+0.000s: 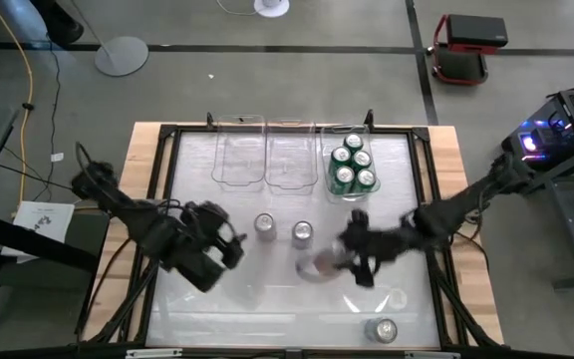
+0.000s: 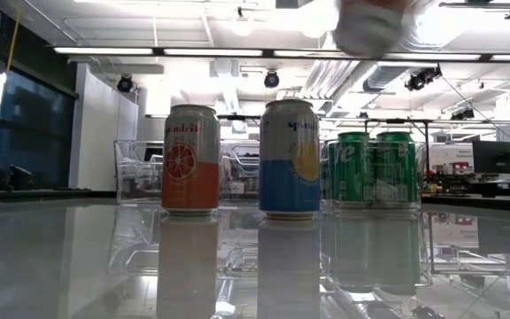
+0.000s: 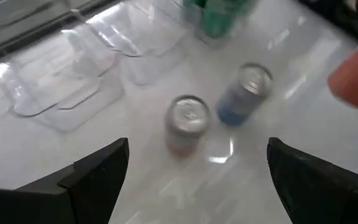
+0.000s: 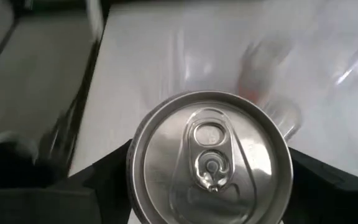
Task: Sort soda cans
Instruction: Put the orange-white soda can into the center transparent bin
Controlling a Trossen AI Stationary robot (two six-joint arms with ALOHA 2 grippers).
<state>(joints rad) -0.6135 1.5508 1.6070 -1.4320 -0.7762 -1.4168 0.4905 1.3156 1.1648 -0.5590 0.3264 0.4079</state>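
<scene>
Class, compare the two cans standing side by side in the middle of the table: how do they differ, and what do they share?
The orange-banded can carries an orange-slice picture; the blue-banded can shows a yellow fruit. The orange-banded can looks slightly shorter in the low view than the blue-banded can. Both stand upright, pale-topped, apart from each other, outside the clear bins.

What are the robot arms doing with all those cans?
They are sorting soda cans into clear bins. The right claw is shut on a can and holds it up off the table. The left claw is open, hovering near an orange can and a blue can that stand on the table. Five green cans already sit in the right bin. The other two bins look empty. One more can stands alone near the front edge.
</scene>
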